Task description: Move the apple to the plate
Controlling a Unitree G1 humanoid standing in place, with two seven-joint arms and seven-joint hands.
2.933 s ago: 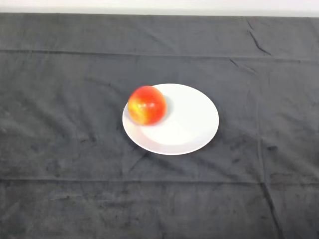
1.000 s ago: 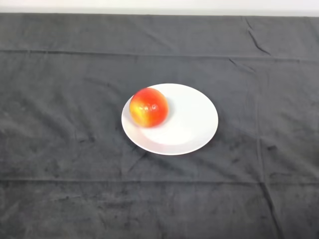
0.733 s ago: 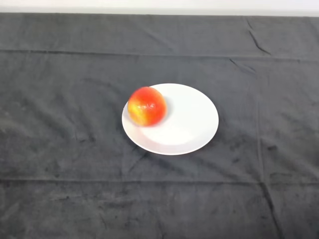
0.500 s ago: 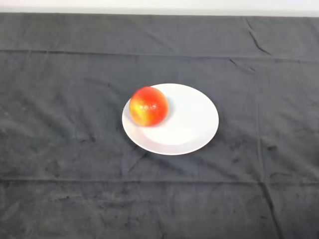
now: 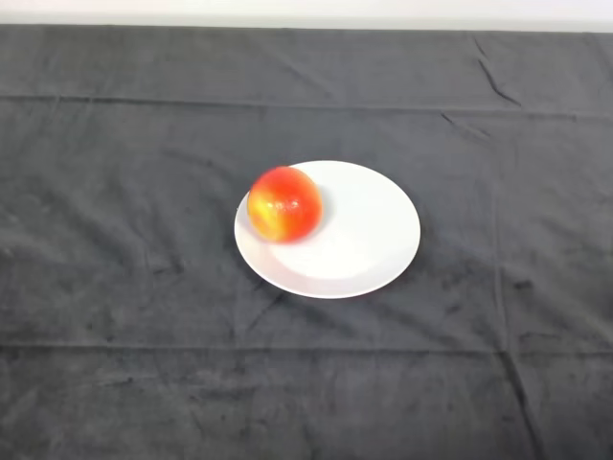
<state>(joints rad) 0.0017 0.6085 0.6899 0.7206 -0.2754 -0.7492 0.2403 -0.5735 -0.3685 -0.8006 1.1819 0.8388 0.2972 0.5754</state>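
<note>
In the head view you see the apple (image 5: 283,203) resting on the white plate (image 5: 369,235). It sits on the plate's left side, right against the rim there, with its outline just overlapping that left edge. The fruit is mostly red, with a yellow patch on its lower left flank and a small bright highlight near the top. The rest of the plate, to the right of the apple and toward the near edge, is bare white.

You find the plate itself near the middle of the table (image 5: 115,383), about halfway between the far edge and the near edge, and roughly centred between the left and right sides. It lies flat on the dark cloth (image 5: 498,144), which covers the table from edge to edge. The cloth carries several straight fold lines running left to right, one toward the far edge and one toward the near edge, and a fainter one running front to back on the right side. Small wrinkles gather just off the plate's near-left rim, and a few creases mark the far right corner. A pale strip shows beyond the table's far edge.

No part of the robot appears in this view, so you cannot read anything about its hand from here.
</note>
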